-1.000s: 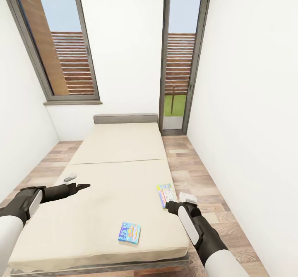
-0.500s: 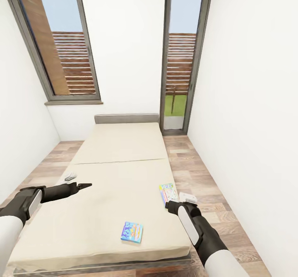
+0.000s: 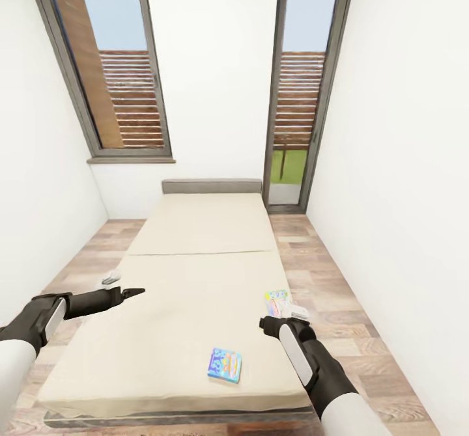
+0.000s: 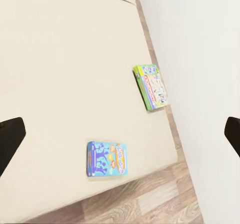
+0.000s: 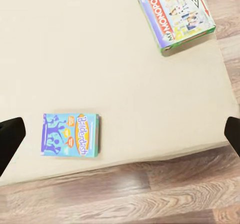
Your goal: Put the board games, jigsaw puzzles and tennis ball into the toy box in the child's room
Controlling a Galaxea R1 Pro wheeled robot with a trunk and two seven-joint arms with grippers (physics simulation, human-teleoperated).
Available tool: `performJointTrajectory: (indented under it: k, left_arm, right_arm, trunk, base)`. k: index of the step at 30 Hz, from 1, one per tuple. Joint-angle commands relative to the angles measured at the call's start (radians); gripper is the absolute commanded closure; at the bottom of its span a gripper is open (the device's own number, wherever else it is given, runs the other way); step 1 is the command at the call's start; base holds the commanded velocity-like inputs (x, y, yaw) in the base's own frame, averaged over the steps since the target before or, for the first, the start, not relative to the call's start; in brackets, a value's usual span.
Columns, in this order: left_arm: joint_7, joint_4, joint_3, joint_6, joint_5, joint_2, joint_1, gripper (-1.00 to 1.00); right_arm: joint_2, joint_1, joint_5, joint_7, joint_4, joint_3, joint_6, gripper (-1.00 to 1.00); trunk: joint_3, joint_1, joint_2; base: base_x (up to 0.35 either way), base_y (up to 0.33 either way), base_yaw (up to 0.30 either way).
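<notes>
Two board games lie flat on the beige bed (image 3: 195, 280). The blue and orange one (image 3: 225, 365) (image 4: 106, 159) (image 5: 71, 134) sits near the foot edge. The pale green-edged one (image 3: 279, 302) (image 4: 153, 86) (image 5: 175, 11) rests at the bed's right edge. My left gripper (image 3: 132, 291) hovers open over the bed's left side, far from both boxes. My right gripper (image 3: 266, 323) hangs open just short of the green-edged box, above the right edge. Both wrist views show dark fingertips (image 4: 10, 139) (image 5: 10, 136) spread wide. The table, toy box, jigsaw puzzles and tennis ball are out of view.
The bed fills the middle of a narrow white room, its grey headboard (image 3: 212, 185) against the far wall. Wood floor strips (image 3: 326, 280) run along both sides. A window (image 3: 107, 65) and a tall glass door (image 3: 296, 97) stand in the far wall.
The whole picture has slid to the right, so the camera has moved. Both arms keep their pose, and the two board games lie where they were on the bed.
</notes>
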Motion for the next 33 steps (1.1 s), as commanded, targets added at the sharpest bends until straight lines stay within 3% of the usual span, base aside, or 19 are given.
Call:
performJointTrajectory:
  k: [1,13,33]
  left_arm:
    - [-0.003,0.000,0.003,0.009,0.001,0.000,-0.001,-1.00]
    - [-0.001,0.000,0.003,0.009,0.001,-0.001,-0.001,-1.00]
    - [0.000,0.000,0.002,0.006,0.000,-0.002,-0.001,-1.00]
  right_arm:
    - [-0.001,-0.001,-0.011,-0.010,-0.001,0.002,0.002,-1.00]
    - [-0.003,0.000,-0.011,-0.010,-0.001,0.003,0.002,-1.00]
    - [-0.008,-0.001,-0.012,-0.009,0.000,0.002,-0.008,-1.00]
  trunk:
    - [-0.002,0.001,-0.002]
    - [-0.002,0.001,-0.002]
    - [-0.002,0.001,-0.002]
  base:
    - [0.000,0.104,0.261]
    - [0.021,0.117,0.246]
    - [0.163,0.083,-0.001]
